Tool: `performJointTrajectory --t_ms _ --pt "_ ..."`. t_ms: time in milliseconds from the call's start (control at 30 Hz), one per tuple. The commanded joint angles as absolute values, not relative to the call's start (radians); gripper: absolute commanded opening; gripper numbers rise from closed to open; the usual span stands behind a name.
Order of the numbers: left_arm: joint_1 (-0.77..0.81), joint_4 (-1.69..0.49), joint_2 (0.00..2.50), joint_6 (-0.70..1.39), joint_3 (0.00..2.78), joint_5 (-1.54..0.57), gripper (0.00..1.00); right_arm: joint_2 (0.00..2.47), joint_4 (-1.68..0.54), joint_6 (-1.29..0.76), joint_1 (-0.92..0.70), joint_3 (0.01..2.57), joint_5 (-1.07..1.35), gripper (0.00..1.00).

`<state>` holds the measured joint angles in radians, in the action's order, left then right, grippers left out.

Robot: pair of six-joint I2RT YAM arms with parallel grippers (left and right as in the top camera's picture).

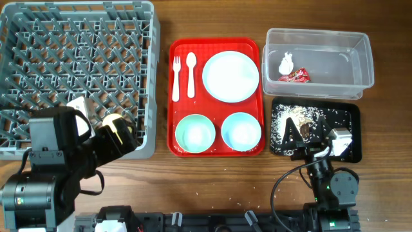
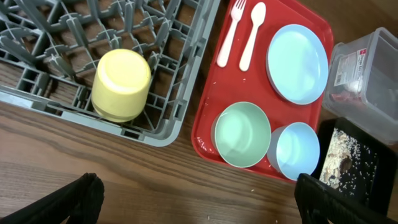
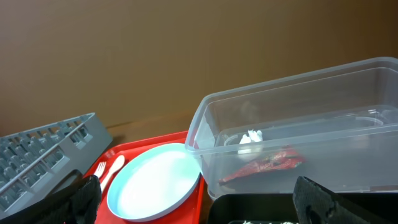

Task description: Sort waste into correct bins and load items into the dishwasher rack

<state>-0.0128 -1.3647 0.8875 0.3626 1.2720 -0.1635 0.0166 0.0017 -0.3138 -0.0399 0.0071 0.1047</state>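
Note:
The grey dishwasher rack (image 1: 77, 58) holds a small yellow cup (image 2: 121, 84), upside down near its front edge. My left gripper (image 1: 120, 132) hangs open and empty over that edge. The white plate (image 1: 230, 76), fork (image 1: 176, 78), spoon (image 1: 190, 74), green bowl (image 1: 195, 132) and blue bowl (image 1: 241, 131) lie on a red tray. The clear tub (image 1: 338, 58) holds the red wrapper (image 1: 294, 76) and the white napkin (image 1: 286, 62). The black tray (image 1: 344, 119) holds rice scraps (image 1: 283, 125). My right gripper (image 1: 306, 132) is open and empty over the black tray.
The red tray (image 1: 215, 45) sits between the rack and the two bins. A few rice grains lie on the wooden table in front of the red tray (image 1: 212, 177). Both arm bases stand at the front edge.

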Motion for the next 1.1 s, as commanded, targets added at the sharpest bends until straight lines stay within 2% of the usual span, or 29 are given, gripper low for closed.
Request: performJointTrajectory --t_ms 0,67,100,133,167,233,300,400,467,533,633,733,933,1000,1067 --pt "-0.010 -1.287 0.887 0.485 1.281 -0.293 1.00 0.005 0.009 -0.323 -0.035 0.005 0.117 1.00" --pt "-0.004 -1.163 0.907 0.488 1.273 -0.395 0.99 0.005 0.009 -0.324 -0.035 0.005 0.117 1.00" --pt "0.015 -1.140 0.934 0.487 1.273 -0.455 0.95 0.005 0.009 -0.324 -0.035 0.005 0.117 1.00" --pt "0.085 -1.146 1.004 0.487 1.273 -0.451 0.96 0.005 0.009 -0.323 -0.035 0.005 0.117 1.00" --pt "0.166 -1.156 1.072 0.488 1.273 -0.383 0.99 0.005 0.009 -0.323 -0.035 0.005 0.117 1.00" --pt "0.321 -1.155 1.209 0.492 1.273 -0.202 0.98 0.005 0.009 -0.324 -0.035 0.005 0.117 1.00" --pt "0.470 -1.155 1.367 0.542 1.273 -0.015 0.88 0.005 0.009 -0.324 -0.035 0.005 0.117 1.00" --pt "0.551 -1.148 1.544 0.643 1.273 0.081 0.76 0.005 0.009 -0.323 -0.035 0.005 0.117 1.00" --pt "0.548 -1.108 1.652 0.664 1.273 0.081 0.61 0.005 0.009 -0.324 -0.035 0.005 0.117 1.00" --pt "0.539 -1.098 1.711 0.694 1.273 0.080 0.56 0.005 0.009 -0.324 -0.035 0.005 0.117 1.00" --pt "0.526 -1.048 1.744 0.697 1.273 0.081 0.60 0.005 0.009 -0.324 -0.035 0.005 0.117 1.00" --pt "0.475 -0.902 1.744 0.696 1.273 0.079 0.52 0.005 0.009 -0.323 -0.035 0.005 0.117 1.00" --pt "0.368 -0.649 1.784 0.397 1.283 0.024 0.63 0.005 0.009 -0.324 -0.035 0.005 0.117 1.00" --pt "0.361 -0.547 1.859 0.324 1.283 0.070 0.62 0.005 0.009 -0.323 -0.035 0.005 0.117 1.00" --pt "0.361 -0.464 1.916 0.269 1.283 0.084 0.56 0.005 0.009 -0.323 -0.035 0.005 0.117 1.00"
